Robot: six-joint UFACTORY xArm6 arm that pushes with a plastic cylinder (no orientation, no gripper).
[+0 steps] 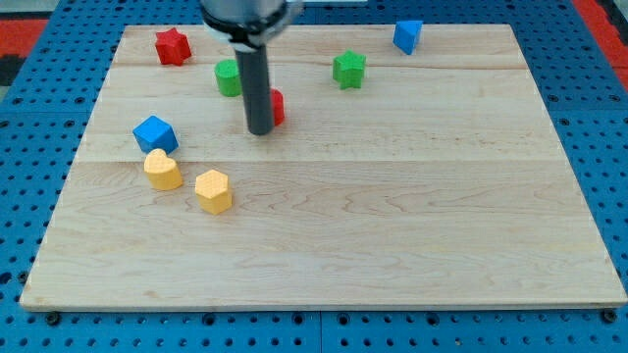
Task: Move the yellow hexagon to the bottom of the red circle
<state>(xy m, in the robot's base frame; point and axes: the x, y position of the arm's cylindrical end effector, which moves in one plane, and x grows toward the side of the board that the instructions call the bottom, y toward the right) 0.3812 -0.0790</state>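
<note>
- The surface [392, 226], a pale wooden board on a blue pegboard, took up nearly the whole view, and its lower and right parts carried no blocks.
- The arm's dark rod came down from the view's top, and my tip [260, 130] stood on the board just in front of the red circle [277, 106], hiding its left part.
- There was no hand on this rig, only the rod, so nothing could open, close or grip; the pictures showed no hand at all.
- The yellow hexagon [213, 190], the block to be moved, lay toward the view's bottom left of my tip, apart from it and untouched.
- A second yellow block [162, 170] with a rounded top sat just to the hexagon's left, and a blue cube [154, 133] sat just above that one.
- A green block [228, 77] stood near the rod's left, a green star [348, 69] to the right, a red star [172, 46] and another blue block [408, 35] near the top edge.
- To do the step well, I judged the tip should circle round to the hexagon's left side, pass clear of the other yellow block, then push rightward and slightly up so the hexagon stops below the red circle without nudging it.
</note>
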